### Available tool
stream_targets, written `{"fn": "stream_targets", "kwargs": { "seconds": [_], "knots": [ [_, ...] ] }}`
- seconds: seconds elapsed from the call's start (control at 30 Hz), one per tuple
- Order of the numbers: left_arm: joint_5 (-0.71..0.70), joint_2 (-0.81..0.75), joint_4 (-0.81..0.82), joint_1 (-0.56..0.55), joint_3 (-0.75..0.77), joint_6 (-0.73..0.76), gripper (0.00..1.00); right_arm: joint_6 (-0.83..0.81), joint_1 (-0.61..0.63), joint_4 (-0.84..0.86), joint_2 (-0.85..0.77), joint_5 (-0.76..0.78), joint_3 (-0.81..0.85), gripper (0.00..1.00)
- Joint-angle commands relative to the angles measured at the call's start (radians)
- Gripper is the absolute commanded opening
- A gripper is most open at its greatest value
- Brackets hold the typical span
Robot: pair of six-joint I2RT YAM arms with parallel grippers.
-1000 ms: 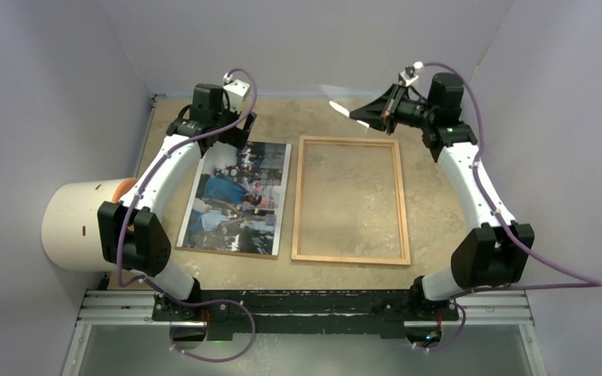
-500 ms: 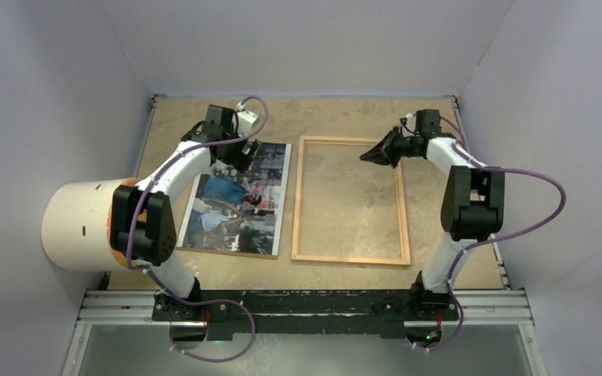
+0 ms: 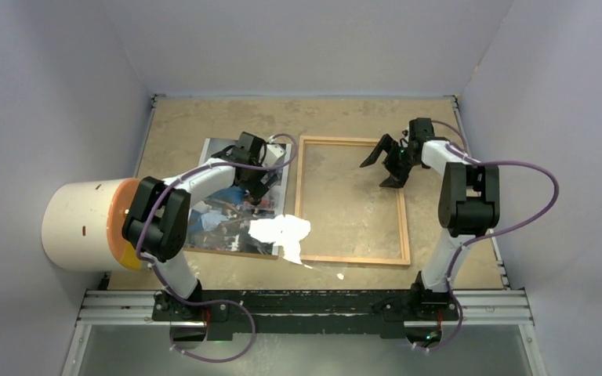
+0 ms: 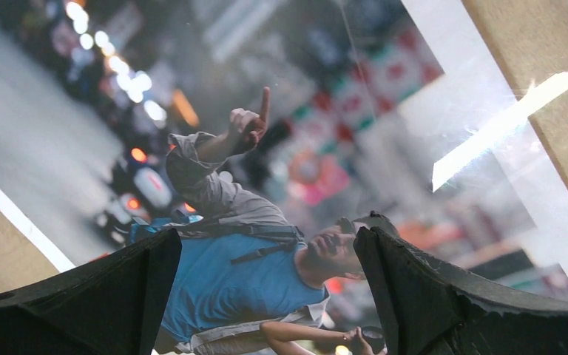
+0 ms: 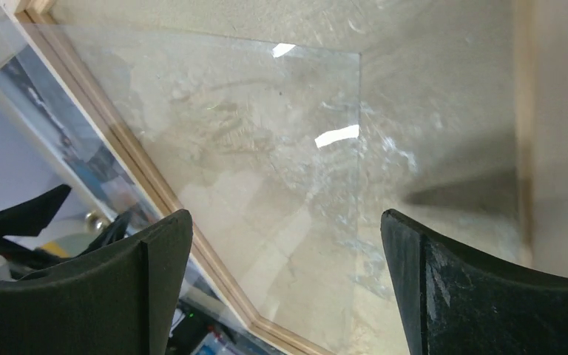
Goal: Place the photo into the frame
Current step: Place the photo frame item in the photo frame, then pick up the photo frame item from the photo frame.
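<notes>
While the photo (image 3: 218,213) lies face up on the table (image 3: 188,117), left of centre in the overhead view, the frame (image 3: 349,258) lies flat just beside it at centre. The left tool (image 3: 260,174) hangs over the photo's upper part, jaws spread wide, holding nothing. The right tool (image 3: 385,166), likewise wide open and empty, hovers over the frame's upper right part.

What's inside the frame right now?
Only bare tan tabletop, with a loose clear sheet lying across the frame's left side. The photo lies outside, on its left. The open right tool above hides a small patch of tabletop.
</notes>
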Motion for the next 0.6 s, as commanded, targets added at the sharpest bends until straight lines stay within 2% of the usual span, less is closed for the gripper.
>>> {"fn": "stream_targets", "kwargs": {
  "seconds": [0.0, 0.33, 0.47, 0.57],
  "knots": [
    [-0.032, -0.032, 0.032, 0.007, 0.009, 0.031, 1.00, -0.045, 0.042, -0.083, -0.157, 0.175, -0.019, 0.99],
    [-0.044, -0.045, 0.017, 0.009, 0.007, 0.050, 1.00, -0.004, 0.104, 0.020, -0.427, 0.093, -0.432, 0.99],
    [-0.041, -0.041, 0.015, 0.009, -0.002, 0.049, 1.00, 0.006, 0.113, 0.000, -0.485, 0.084, -0.497, 0.99],
    [-0.043, -0.034, 0.019, 0.008, -0.004, 0.050, 1.00, 0.031, 0.139, 0.045, -0.495, 0.055, -0.544, 0.99]
  ]
}}
